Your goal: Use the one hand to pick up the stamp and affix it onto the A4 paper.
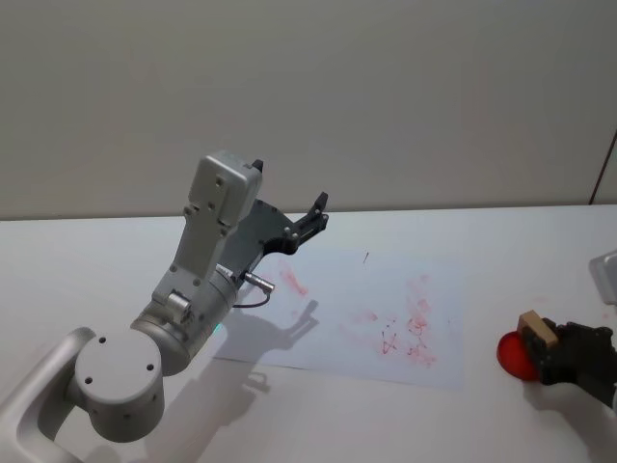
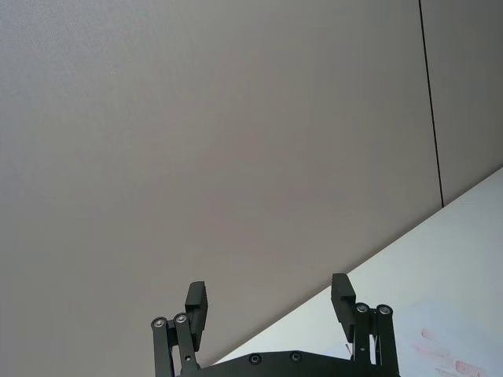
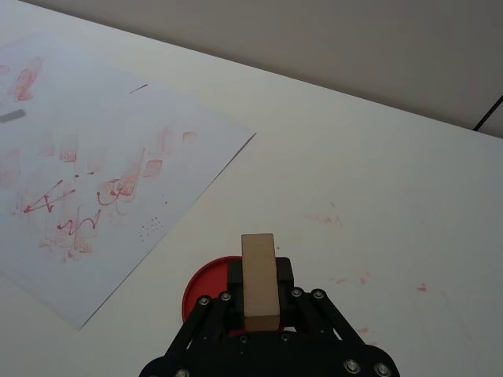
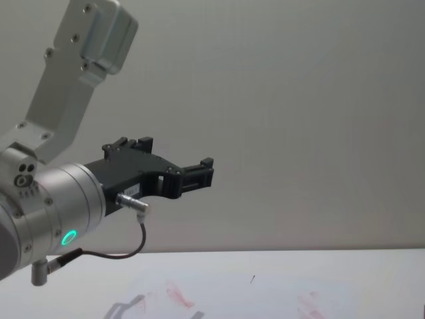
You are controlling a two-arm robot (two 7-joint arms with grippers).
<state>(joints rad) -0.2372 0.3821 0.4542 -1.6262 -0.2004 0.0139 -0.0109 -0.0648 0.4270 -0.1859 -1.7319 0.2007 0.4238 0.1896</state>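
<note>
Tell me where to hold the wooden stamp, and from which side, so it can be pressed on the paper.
Grip the upper half of the stamp across its two broad flat faces, coming from the side at a low slant. It is a narrow upright block, so those faces suit flat fingers and the inked bottom stays free. The right gripper already clamps it this way over the red ink pad, beside the paper.

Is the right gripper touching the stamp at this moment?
Touching. The right wrist view shows the right gripper with its black fingers pressed against both sides of the stamp, above the red ink pad.
</note>
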